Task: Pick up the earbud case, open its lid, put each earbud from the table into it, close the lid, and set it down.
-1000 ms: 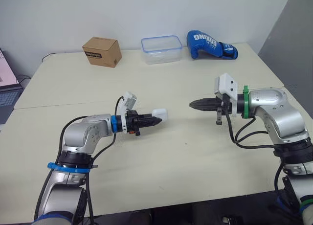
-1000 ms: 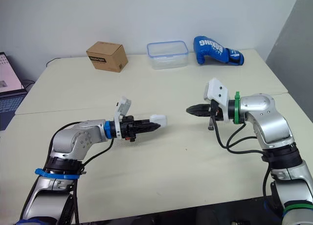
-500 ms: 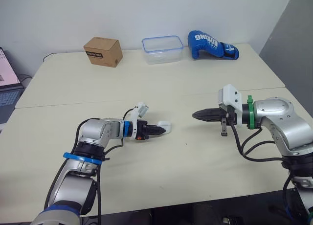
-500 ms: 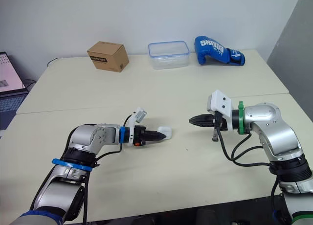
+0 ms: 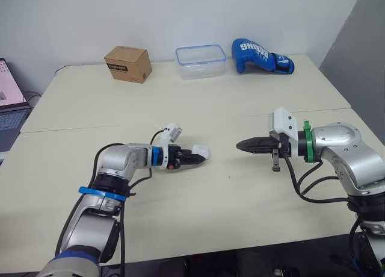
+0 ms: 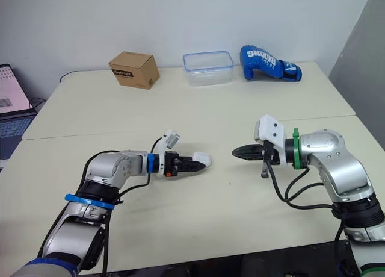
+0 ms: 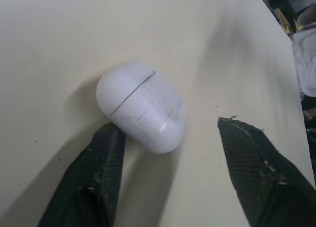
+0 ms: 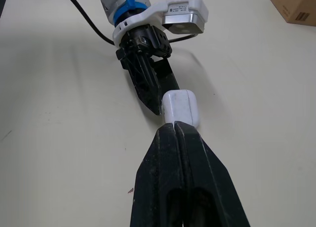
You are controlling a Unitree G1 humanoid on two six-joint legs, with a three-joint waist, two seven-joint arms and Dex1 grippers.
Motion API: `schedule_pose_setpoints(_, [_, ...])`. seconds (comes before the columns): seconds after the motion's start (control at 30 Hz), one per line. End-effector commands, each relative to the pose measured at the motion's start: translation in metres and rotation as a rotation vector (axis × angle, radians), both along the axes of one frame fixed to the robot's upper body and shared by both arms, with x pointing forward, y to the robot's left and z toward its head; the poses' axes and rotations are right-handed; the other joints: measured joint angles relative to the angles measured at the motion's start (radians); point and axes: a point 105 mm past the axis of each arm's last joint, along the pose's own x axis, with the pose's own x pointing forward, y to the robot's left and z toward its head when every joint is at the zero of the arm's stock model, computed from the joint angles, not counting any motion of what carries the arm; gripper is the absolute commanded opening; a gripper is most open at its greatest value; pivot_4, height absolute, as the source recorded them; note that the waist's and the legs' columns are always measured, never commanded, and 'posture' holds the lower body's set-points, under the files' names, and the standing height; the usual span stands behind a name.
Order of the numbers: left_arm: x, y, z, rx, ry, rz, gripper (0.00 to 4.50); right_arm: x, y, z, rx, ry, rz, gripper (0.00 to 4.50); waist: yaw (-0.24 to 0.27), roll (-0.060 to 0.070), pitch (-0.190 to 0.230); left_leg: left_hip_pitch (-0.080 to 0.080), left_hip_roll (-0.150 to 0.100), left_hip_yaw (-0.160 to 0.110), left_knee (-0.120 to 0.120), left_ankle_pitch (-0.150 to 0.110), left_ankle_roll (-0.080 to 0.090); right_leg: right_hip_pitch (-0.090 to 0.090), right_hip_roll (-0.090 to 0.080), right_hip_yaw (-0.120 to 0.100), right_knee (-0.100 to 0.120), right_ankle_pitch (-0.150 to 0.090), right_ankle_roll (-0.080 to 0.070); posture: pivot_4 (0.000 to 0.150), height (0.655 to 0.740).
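While your left gripper (image 5: 192, 157) sits low over the table (image 5: 198, 217) with its fingers spread apart, the white earbud case (image 7: 140, 106) lies on the tabletop between them, lid closed, touching one finger. Your right gripper (image 5: 240, 146) hangs well apart from the case, fingers pressed together.

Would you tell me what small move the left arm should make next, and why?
Probably draw the left gripper straight back from the earbud case. The case lies on the table with its lid shut, and the gripper is open, one finger just touching the case, so a straight retreat seems least likely to nudge it.
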Motion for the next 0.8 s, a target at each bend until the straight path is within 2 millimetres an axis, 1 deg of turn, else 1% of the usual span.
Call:
schedule_pose_setpoints(0.03, [0.001,0.036,-0.013,0.129,-0.003,0.1,3.22,-0.004,0.003,0.009,0.013,-0.037,0.013,0.0,-0.004,0.0,0.0,0.0,0.0,0.0,0.0,0.0,0.0,0.0,0.0,0.0,0.0,0.0,0.0,0.15,0.7307])
schedule_pose_setpoints(0.2, [-0.018,0.059,-0.009,0.164,-0.035,0.104,3.22,-0.003,0.002,0.006,0.029,-0.035,-0.006,0.0,-0.02,0.0,0.0,0.0,0.001,0.001,-0.002,0.0,0.0,-0.001,0.0,0.001,-0.001,0.0,0.0,0.15,0.7307])
schedule_pose_setpoints(0.33, [-0.033,0.075,-0.01,0.179,-0.067,0.146,3.22,-0.007,-0.001,-0.001,0.045,-0.02,-0.031,0.0,-0.02,0.001,0.0,0.0,0.001,0.0,-0.002,0.0,0.0,-0.001,0.0,0.001,-0.001,0.0,0.0,0.15,0.7307])
schedule_pose_setpoints(0.4, [-0.039,0.081,-0.008,0.178,-0.165,0.185,3.22,-0.011,-0.003,-0.003,0.07,-0.006,-0.06,0.0,-0.019,0.001,0.0,0.0,0.001,0.0,-0.002,0.0,0.0,-0.001,0.0,0.001,-0.001,0.0,0.0,0.15,0.7307])
schedule_pose_setpoints(0.5, [-0.061,0.087,-0.011,0.152,-0.172,0.227,3.22,-0.028,-0.004,-0.011,0.104,0.034,-0.088,0.0,-0.014,0.001,0.0,-0.001,0.001,-0.001,-0.003,0.0,0.0,-0.002,0.0,0.002,-0.002,0.0,0.0,0.15,0.7307])
schedule_pose_setpoints(0.57, [-0.067,0.091,-0.011,0.151,-0.256,0.276,3.22,-0.038,-0.004,-0.02,0.109,0.064,-0.109,0.0,-0.009,0.001,0.0,0.0,0.001,-0.002,-0.003,0.0,0.0,-0.001,0.0,0.002,-0.003,0.0,0.0,0.15,0.7307])
schedule_pose_setpoints(0.67, [-0.082,0.102,-0.02,0.169,-0.262,0.358,3.22,-0.057,-0.009,-0.037,0.082,0.107,-0.124,0.0,0.007,0.001,-0.001,0.0,0.001,0.0,-0.003,0.0,0.0,-0.001,0.0,0.002,-0.002,0.0,0.0,0.15,0.7307])
schedule_pose_setpoints(0.8, [-0.095,0.119,-0.022,0.17,-0.328,0.485,3.22,-0.076,-0.013,-0.051,0.073,0.168,-0.153,0.0,0.011,0.001,-0.001,0.001,0.001,0.002,-0.002,-0.001,0.001,0.001,0.0,0.002,-0.002,0.0,0.0,0.15,0.7307])
